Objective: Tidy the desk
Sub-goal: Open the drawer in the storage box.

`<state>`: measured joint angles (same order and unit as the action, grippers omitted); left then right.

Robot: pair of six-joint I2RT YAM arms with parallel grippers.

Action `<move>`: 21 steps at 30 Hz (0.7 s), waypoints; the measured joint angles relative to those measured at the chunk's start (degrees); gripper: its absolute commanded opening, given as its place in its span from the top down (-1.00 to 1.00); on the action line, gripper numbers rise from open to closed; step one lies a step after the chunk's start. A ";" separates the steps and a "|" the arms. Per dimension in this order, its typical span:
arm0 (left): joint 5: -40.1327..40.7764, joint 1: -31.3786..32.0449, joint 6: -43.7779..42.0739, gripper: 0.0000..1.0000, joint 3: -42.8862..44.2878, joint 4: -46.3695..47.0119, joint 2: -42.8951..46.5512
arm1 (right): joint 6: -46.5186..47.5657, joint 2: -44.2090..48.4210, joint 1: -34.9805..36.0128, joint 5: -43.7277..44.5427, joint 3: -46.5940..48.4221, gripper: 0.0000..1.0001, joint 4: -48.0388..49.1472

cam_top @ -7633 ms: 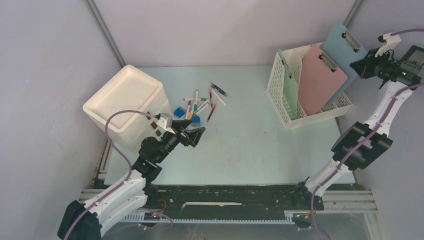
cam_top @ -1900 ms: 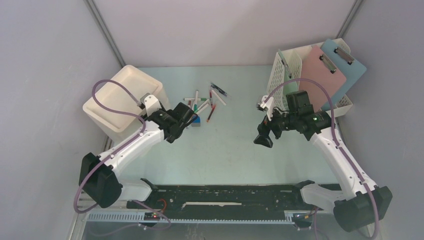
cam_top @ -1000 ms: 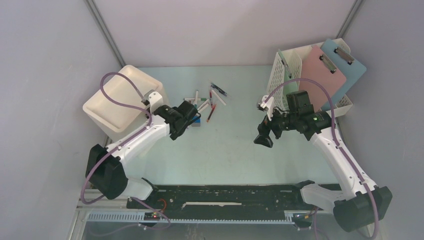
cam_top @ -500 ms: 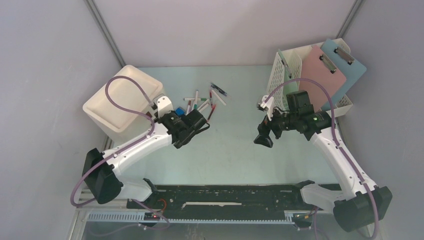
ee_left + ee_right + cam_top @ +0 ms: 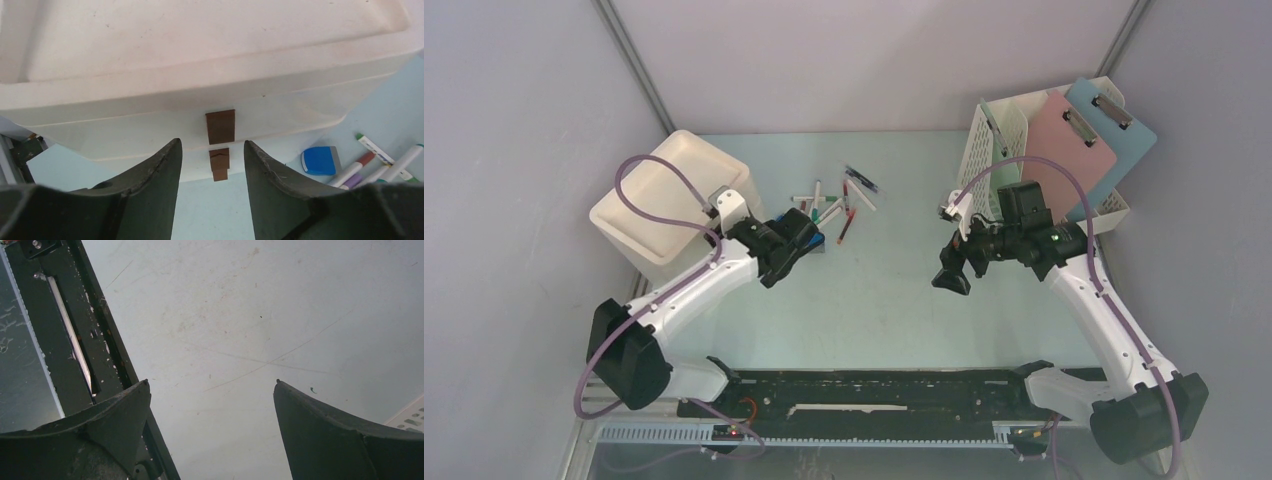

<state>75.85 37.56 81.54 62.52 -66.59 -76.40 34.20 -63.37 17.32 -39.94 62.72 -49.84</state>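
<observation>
The left hand [image 5: 211, 145] has just opened, empty, beside the white bin [image 5: 200, 50]; the right hand [image 5: 211, 383] gapes idle; markers [image 5: 829, 212] remain on the bench [image 5: 894, 310].

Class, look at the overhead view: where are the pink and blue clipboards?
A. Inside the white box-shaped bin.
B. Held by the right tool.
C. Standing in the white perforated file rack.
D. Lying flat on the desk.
C: the pink clipboard and blue clipboard stand tilted in the white file rack.
</observation>
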 measured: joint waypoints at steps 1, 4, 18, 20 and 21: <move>0.00 -0.50 -0.02 -0.14 0.00 0.04 -0.31 | 0.00 0.00 0.00 0.00 0.00 -0.99 0.00; -0.02 -1.77 -0.09 -0.19 0.00 0.39 -1.60 | 0.00 0.00 0.00 0.00 0.00 -0.99 0.00; -2.56 -5.70 -5.68 0.44 0.02 8.00 -3.41 | 0.02 0.00 0.00 0.00 0.00 -0.99 0.00; -2.78 -5.88 -6.40 0.73 0.00 8.48 -3.41 | 0.00 0.00 0.00 0.00 0.00 -0.99 0.00; -2.78 -5.95 -6.56 0.86 0.00 8.66 -3.41 | 0.00 0.00 0.00 0.00 0.00 -0.99 0.00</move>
<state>73.08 31.62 74.98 62.52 -57.93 -79.81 34.20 -63.37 17.32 -39.94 62.72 -49.84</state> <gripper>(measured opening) 0.262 0.993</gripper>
